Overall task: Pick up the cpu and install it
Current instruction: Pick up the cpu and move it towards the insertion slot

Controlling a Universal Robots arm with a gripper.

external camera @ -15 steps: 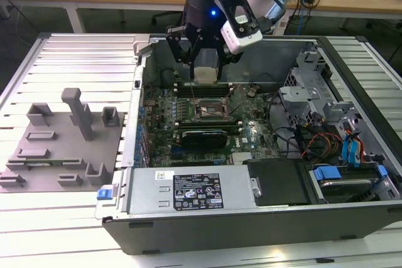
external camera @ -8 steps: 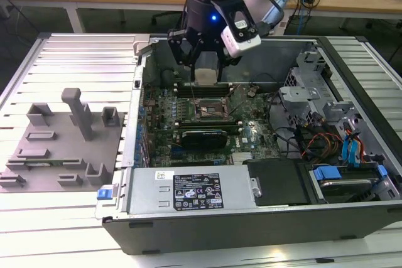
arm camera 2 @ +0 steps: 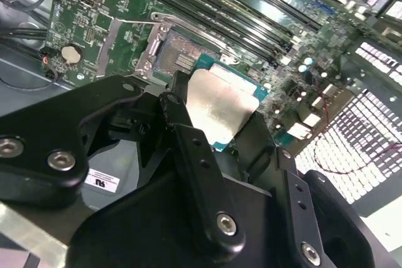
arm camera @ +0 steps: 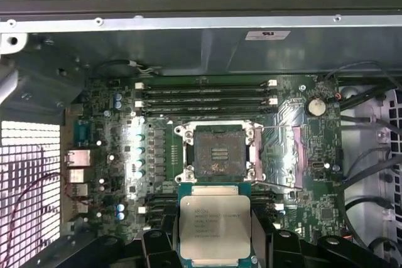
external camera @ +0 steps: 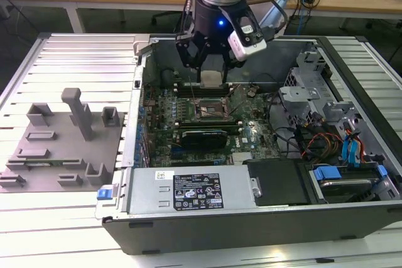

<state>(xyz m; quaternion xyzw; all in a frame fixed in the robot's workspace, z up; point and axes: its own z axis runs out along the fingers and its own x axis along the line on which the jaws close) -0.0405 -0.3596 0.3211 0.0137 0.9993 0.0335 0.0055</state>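
Gripper (external camera: 211, 75) clamped on cpu (arm camera: 215, 225), fingers (arm camera 2: 182, 117) pinching opposite edges, silvery top facing up. Chip hangs above motherboard (arm camera: 113, 130) inside open computer case (external camera: 188, 218), near empty CPU socket (arm camera: 218, 152), not touching it. Socket's metal load frame (arm camera: 279, 155) swung open beside it. Memory slots (arm camera: 204, 92) just beside socket, opposite chip. Grey fixture tray (external camera: 56, 149) well apart from socket, outside case.

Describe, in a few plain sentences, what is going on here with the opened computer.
A robot arm's gripper holds the cpu, jaws shut on its edges, over the motherboard inside the open computer case. The chip hangs close to the socket, which is open and empty, so it is not yet installed.
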